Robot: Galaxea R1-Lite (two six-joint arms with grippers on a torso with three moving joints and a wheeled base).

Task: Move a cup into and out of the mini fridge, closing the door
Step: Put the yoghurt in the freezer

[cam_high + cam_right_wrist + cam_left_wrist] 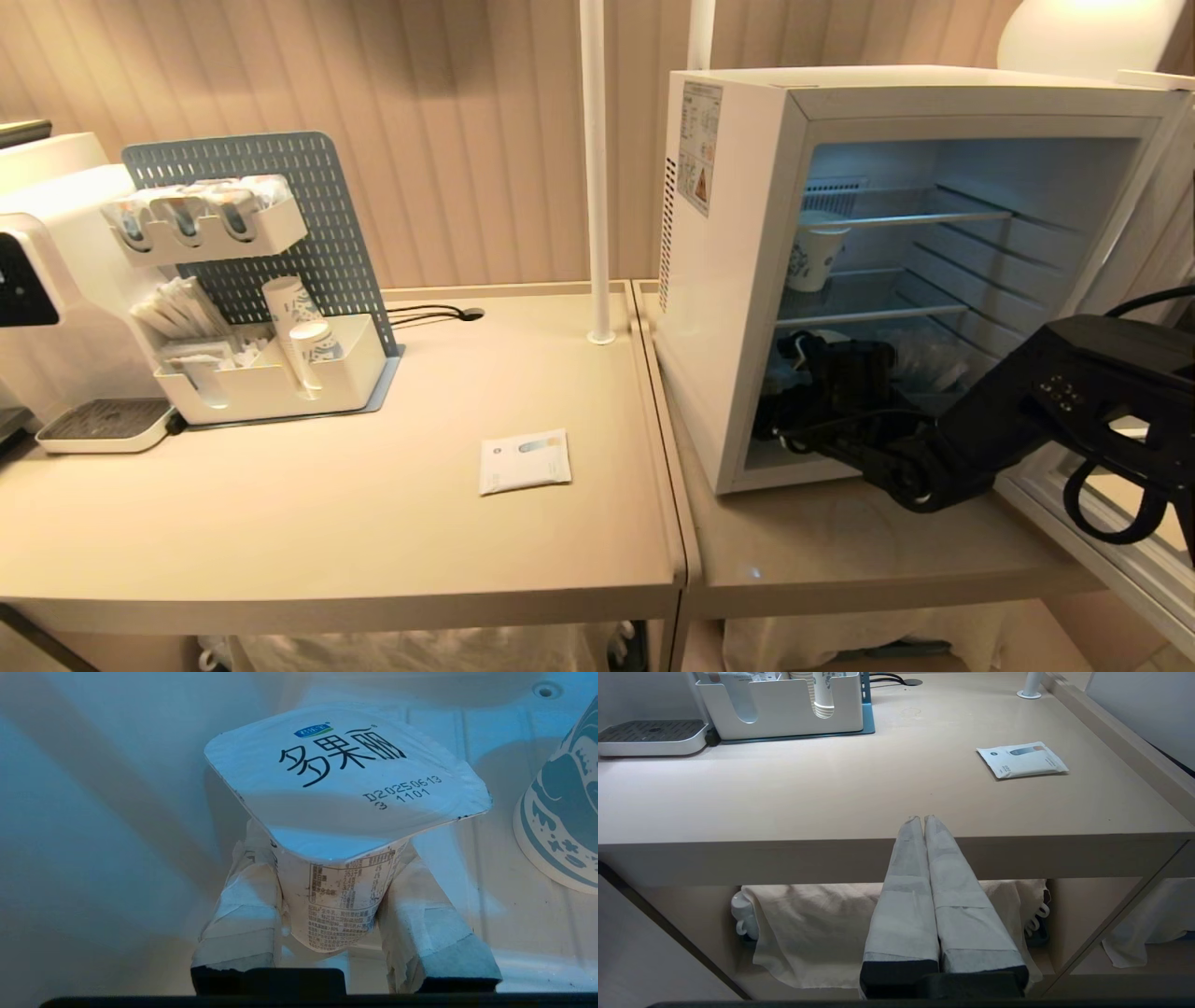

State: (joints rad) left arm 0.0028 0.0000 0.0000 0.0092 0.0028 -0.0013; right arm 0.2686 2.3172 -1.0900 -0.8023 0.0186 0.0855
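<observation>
Cup (341,812) sits grasped by the right end effector (334,933) inside the mini fridge (738,280); left end effector (923,826) clenched, empty.

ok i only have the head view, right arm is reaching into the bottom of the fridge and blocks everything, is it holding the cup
Observer: Yes. The right wrist view shows the right gripper shut on the cup, one finger on each side of its body.
Operator: cup upright?
Observer: Yes, its sealed top faces up, rim above the fingers.
Operator: anything close to it in there
Observer: A blue-patterned paper cup stands beside it, not touching.
Operator: left arm?
Observer: The left gripper is shut, parked at the table's front edge.
</observation>
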